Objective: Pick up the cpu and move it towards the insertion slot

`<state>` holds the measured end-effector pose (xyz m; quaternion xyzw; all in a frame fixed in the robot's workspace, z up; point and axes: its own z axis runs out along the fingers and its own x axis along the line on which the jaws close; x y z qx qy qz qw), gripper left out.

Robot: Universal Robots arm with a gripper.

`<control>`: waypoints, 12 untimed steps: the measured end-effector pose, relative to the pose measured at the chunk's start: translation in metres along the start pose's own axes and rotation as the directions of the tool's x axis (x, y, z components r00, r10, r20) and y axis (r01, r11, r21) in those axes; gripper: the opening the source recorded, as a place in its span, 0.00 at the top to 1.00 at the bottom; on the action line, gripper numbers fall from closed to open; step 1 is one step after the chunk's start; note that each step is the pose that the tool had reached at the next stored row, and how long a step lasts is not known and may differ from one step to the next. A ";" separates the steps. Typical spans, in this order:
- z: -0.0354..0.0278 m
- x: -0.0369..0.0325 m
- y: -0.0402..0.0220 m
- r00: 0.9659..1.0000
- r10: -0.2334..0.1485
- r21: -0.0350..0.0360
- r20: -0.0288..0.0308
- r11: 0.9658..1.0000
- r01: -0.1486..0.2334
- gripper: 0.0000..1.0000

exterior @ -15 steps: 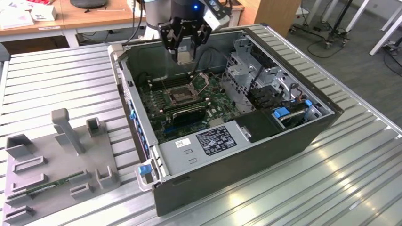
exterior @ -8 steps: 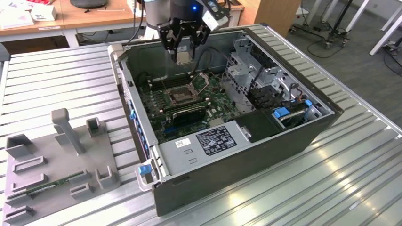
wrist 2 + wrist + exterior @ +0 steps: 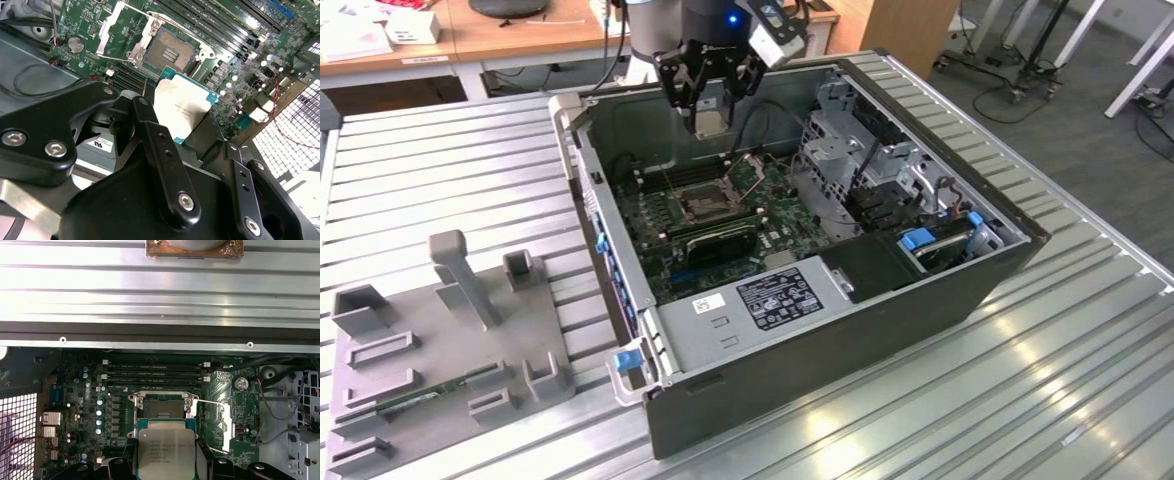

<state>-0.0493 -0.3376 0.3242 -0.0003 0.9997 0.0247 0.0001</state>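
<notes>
Gripper [image 3: 708,108] at upper centre of the exterior view, above the open computer case [image 3: 961,290], fingers closed on the cpu [image 3: 710,118]. In the second wrist view the cpu [image 3: 184,107] sits mid-frame between black fingers [image 3: 162,155], held clear of the motherboard [image 3: 227,30], near the insertion slot [image 3: 167,50], which is open. Grey tray [image 3: 440,380] lower left on the slatted table [image 3: 1067,400].

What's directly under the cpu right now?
The cpu, held in the gripper, hangs above the motherboard, beside the open insertion slot. The socket's dark centre is visible; the board directly beneath the chip is covered.
</notes>
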 end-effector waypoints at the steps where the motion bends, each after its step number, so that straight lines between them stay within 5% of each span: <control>1: 0.0000 0.0000 0.0000 1.000 0.000 0.000 0.000 1.000 0.000 0.45; 12: 0.0006 0.0000 0.0028 1.000 0.000 0.000 0.000 1.000 0.000 0.45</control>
